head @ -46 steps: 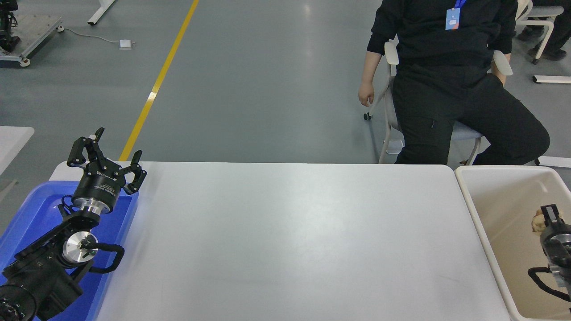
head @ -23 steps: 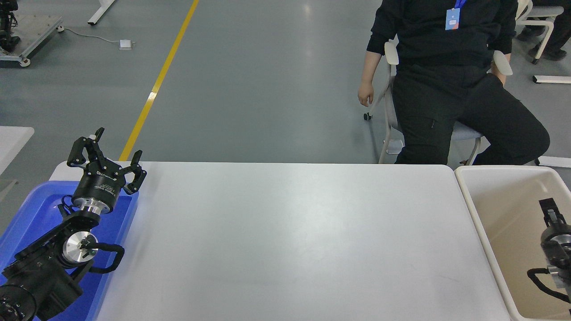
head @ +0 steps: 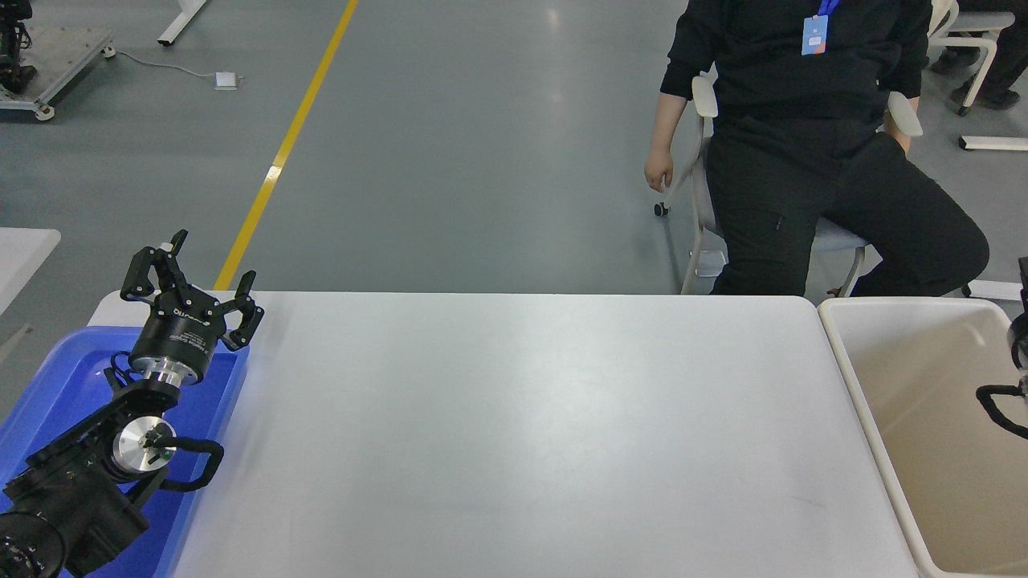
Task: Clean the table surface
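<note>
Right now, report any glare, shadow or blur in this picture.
Head view: sharp overall; soft overhead glare streaks the table surface centre and the grey floor; a faint shadow lies right of the parked left pincer; the right arm is cropped at the edge.

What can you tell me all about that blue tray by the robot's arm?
The blue tray looks like shiny plastic, with a raised rim and rounded corners. It sits flat at the near left end of the white table, running off the picture's edge. The parked left gripper hangs over it, fingers spread. What lies inside is mostly hidden.
</note>
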`<state>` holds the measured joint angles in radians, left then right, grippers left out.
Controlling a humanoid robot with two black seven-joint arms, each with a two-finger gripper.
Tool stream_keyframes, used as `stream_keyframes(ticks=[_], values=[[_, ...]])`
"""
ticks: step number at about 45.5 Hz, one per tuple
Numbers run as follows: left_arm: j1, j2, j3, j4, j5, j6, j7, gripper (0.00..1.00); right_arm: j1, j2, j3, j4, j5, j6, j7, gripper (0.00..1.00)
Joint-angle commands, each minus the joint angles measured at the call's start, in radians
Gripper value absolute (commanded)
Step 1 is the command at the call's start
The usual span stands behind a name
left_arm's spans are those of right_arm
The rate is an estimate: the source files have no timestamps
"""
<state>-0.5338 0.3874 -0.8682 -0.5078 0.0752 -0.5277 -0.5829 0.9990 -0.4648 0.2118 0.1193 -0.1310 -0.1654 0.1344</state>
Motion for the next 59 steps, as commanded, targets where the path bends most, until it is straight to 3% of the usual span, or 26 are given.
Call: stream_keyframes(ticks=[1, 17, 28, 33, 43, 53, 59], values=[[0.0, 0.001, 0.0, 0.0, 0.0, 0.0, 0.0, 1.0, 0.099, -0.109, 0.266, 0.261, -0.001, 0.003, 0.002, 0.99], [0.0, -0.001, 0.0, 0.0, 0.0, 0.0, 0.0, 1.0, 0.017, -0.126, 0.715, 0.615, -0.01, 0.082, 0.002, 0.99], [0.0, 0.001, 0.0, 0.0, 0.0, 0.0, 0.0, 1.0, -0.163, -0.035, 0.96, 0.737, -0.044, 0.26, 0.008, 0.99], [0.0, -0.001, 0.0, 0.0, 0.0, 0.0, 0.0, 1.0, -0.252, 0.021, 1.043, 0.729, -0.07, 0.342, 0.079, 0.99], [0.0, -0.001, 0.0, 0.0, 0.0, 0.0, 0.0, 1.0, -0.408, 0.086, 1.068, 0.727, -0.071, 0.408, 0.208, 0.99], [0.0, 0.001, 0.0, 0.0, 0.0, 0.0, 0.0, 1.0, -0.474, 0.107, 1.022, 0.691, -0.079, 0.414, 0.217, 0.99], [0.0, 0.001, 0.0, 0.0, 0.0, 0.0, 0.0, 1.0, -0.477, 0.103, 0.908, 0.634, -0.206, 0.411, 0.218, 0.99]])
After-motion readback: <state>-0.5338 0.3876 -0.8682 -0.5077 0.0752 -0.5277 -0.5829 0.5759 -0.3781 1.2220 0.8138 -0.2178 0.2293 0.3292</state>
